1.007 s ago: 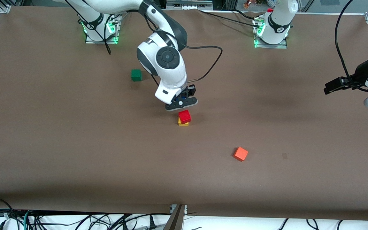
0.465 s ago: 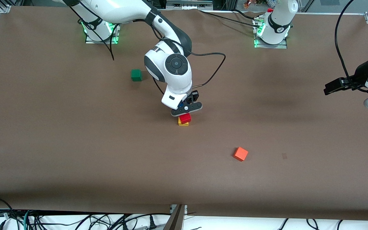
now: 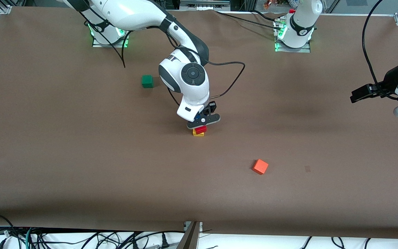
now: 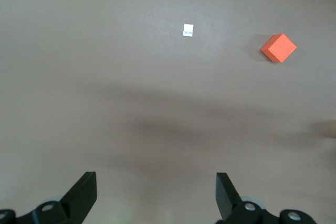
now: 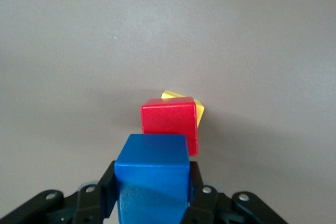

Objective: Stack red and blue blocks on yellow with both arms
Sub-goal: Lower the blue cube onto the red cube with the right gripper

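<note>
Right gripper [image 3: 202,121]: jaws clenched on the blue block [image 5: 152,174], poised directly over the two-cube stack near the middle of the table [image 3: 81,155]. Over the last second it has come down from a clear gap above the stack to a position just above the red top; the front view now shows only a sliver of red under the gripper body. Contact between blue and red cannot be told.

Blue block: held between the right gripper's fingers [image 5: 202,195], level, faces roughly square to the red cube below it in the right wrist view.

Red block [image 3: 200,129]: resting on the yellow cube [image 3: 198,134], turned slightly so that a yellow corner shows past its edge. Unmoved during the descent.

Left gripper [image 4: 156,195]: jaws released and empty, over bare table at the left arm's end; this arm waits.

Other items: orange-red cube [image 3: 260,166], alone, nearer the front camera than the stack and toward the left arm's end; green cube [image 3: 147,81], farther from the front camera, toward the right arm's end. Small white tag [image 4: 188,30] on the table.

Status, as judged: first layer done; second placement in its final lowering. The skew of red on yellow leaves little margin, so blue needs to land centred before release.
</note>
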Robot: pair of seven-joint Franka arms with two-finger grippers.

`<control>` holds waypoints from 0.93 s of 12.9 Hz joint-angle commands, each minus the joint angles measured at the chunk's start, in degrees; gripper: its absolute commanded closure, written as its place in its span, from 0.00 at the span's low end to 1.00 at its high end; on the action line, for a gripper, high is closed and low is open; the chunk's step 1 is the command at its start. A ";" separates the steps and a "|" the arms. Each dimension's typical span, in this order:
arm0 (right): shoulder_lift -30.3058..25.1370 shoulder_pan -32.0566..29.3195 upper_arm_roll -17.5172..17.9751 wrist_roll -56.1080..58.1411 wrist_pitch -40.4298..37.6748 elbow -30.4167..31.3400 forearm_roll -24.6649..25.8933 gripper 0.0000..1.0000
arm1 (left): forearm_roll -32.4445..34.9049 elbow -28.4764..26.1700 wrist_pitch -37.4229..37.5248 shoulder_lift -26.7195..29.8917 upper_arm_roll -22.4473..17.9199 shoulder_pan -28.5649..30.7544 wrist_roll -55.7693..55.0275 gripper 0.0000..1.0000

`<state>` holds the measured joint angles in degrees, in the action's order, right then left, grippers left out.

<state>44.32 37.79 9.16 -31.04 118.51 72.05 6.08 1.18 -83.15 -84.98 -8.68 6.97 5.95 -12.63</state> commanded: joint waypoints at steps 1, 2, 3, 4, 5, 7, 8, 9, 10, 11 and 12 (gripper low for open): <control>1.47 0.79 -0.55 -0.07 -0.82 -3.58 0.96 0.63 | -0.65 1.50 0.34 -0.64 0.07 0.20 1.20 0.00; 1.56 0.79 -0.55 0.01 -0.82 -3.84 0.96 0.63 | -0.65 1.50 0.34 -0.64 0.07 0.20 1.29 0.00; 1.65 0.79 -0.55 0.01 -0.74 -4.11 0.96 0.63 | -0.65 1.50 0.34 -0.64 0.07 0.20 1.29 0.00; 1.82 0.79 -0.55 0.01 -0.56 -4.20 0.96 0.63 | -0.65 1.50 0.34 -0.64 0.07 0.20 1.29 0.00; 2.34 0.79 -0.55 0.01 -0.65 -5.15 0.96 0.63 | -0.65 1.50 0.34 -0.64 0.07 0.20 1.29 0.00; 3.40 0.79 -0.64 0.01 -0.56 -6.56 1.04 0.63 | -0.65 1.50 0.34 -0.64 0.07 0.20 1.29 0.00; 4.01 0.79 -0.90 0.01 -0.56 -7.27 1.04 0.63 | -0.65 1.50 0.34 -0.64 -0.02 0.20 1.29 0.00; 4.28 0.79 -1.07 0.01 -0.56 -7.53 1.04 0.63 | -0.65 1.50 0.34 -0.64 0.07 0.20 1.29 0.00; 4.37 0.79 -1.08 0.10 -0.56 -7.54 1.04 0.63 | -0.65 1.50 0.34 -0.64 0.07 0.20 1.29 0.00; 4.37 0.79 -1.08 0.10 -0.65 -7.54 1.39 0.63 | -0.65 1.50 0.34 -0.64 0.07 0.20 1.29 0.00; 4.37 0.79 -1.08 0.19 -0.82 -7.54 1.74 0.63 | -0.65 1.50 0.34 -0.64 0.07 0.20 1.29 0.00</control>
<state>47.51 37.86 8.57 -31.04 118.49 66.84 6.51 1.18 -83.09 -84.98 -8.71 6.97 5.95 -12.63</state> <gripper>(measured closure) 0.458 0.000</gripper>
